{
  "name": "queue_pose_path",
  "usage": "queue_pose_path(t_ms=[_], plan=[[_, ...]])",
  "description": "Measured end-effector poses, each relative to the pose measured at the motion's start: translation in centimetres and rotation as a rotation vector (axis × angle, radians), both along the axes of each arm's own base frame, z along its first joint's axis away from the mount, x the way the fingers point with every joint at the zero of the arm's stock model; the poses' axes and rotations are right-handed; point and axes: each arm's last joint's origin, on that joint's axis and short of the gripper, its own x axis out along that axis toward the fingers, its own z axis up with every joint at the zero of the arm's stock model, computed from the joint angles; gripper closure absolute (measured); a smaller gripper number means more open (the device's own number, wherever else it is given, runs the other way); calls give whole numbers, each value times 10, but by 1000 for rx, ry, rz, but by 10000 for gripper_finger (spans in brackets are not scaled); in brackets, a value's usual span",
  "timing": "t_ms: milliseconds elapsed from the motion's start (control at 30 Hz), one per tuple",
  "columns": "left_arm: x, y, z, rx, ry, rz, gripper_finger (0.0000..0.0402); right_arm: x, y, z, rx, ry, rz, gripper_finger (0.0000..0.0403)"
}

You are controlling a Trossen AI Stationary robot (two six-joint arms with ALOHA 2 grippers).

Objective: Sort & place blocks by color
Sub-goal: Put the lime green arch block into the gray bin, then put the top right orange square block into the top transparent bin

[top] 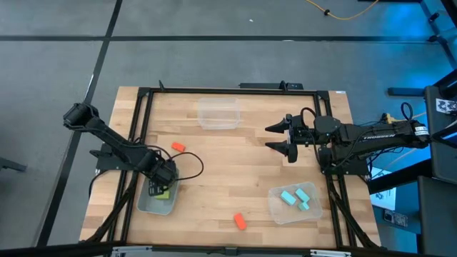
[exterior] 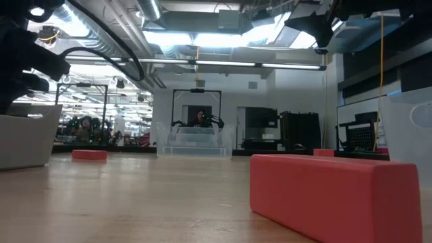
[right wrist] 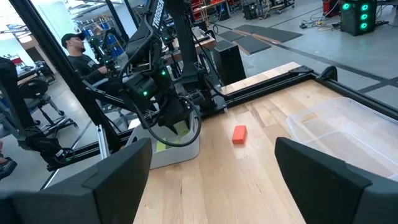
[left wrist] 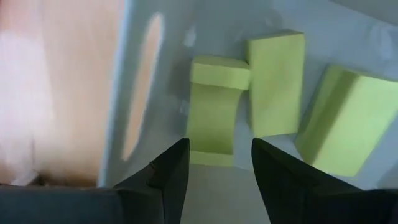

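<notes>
Nearest the front edge of the worktop [top: 214,207], an orange-red block [top: 240,221] lies alone on the bare wood, between a grey bin and a clear one. To its right, the front-right bin [top: 277,212] holds the three light blue blocks [top: 297,198], lying close together. To its left, the front-left bin [top: 146,207] holds the three yellow-green blocks [left wrist: 273,84]. The left hand [left wrist: 217,165] hangs just above them, its two dark fingers [left wrist: 171,171] parted a little with nothing between them; the gap lines up over one block that lies flat on the bin floor, touching a second, while the third lies tilted just beside those two.

Farther back, a second orange-red block [top: 178,146] rests on the wood just behind the left hand's bin. The right hand [top: 278,138] is held over the right half of the worktop, well apart from every block, its fingers spread wide and empty, pointing toward the middle. At the back edge stands a third bin, a clear one [top: 218,113]; nothing lies in it. Beyond the worktop, a person in a cap [right wrist: 78,53] sits in the room.
</notes>
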Motion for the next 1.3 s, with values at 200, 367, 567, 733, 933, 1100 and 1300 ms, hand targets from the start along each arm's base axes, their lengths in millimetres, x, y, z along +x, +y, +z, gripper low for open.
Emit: queue_pose_path(t_ms=[200,367,567,733,933,1100,1300], plan=[[6,-6,21,-129,-25,-5,236,0,0,0,0,0,0,59],[12,-5,74,-162,-278,-25,235,0,0,0,0,0,0,59],[19,18,147,8,-753,38,235,0,0,0,-1,-3,0,59],[29,42,189,92,-1174,57,234,0,0,2,-4,-24,0,59],[44,63,189,97,-1515,43,234,0,0,2,-3,-23,0,59],[53,72,149,-53,-1733,131,234,0,0,3,0,-28,0,59],[50,73,113,-130,-1789,212,234,0,0,3,-1,-31,0,59]])
